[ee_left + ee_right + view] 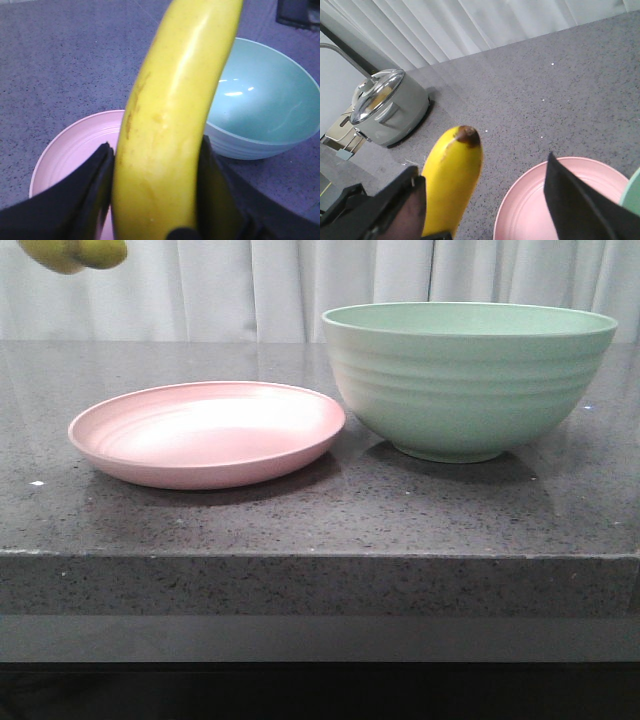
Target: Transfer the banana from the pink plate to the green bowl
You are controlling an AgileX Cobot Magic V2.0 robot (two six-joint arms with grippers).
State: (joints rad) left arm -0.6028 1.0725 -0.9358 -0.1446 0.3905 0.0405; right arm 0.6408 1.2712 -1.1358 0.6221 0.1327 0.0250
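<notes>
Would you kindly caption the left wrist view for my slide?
Left hand gripping the banana above the pink plate, beside the green bowl.

We see the yellow banana [170,130] raised off the table, its brown tip [468,135] showing, faint brown scuffs along one side. The pink plate [207,433] lies empty, shallow and ringed. Just beside it, on its right, the deep ridged green bowl [468,380] stands upright and empty.

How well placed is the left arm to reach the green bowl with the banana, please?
Probably yes: the left claw holds the banana above the pink plate, and the green bowl beside it stands open with nothing between.
</notes>
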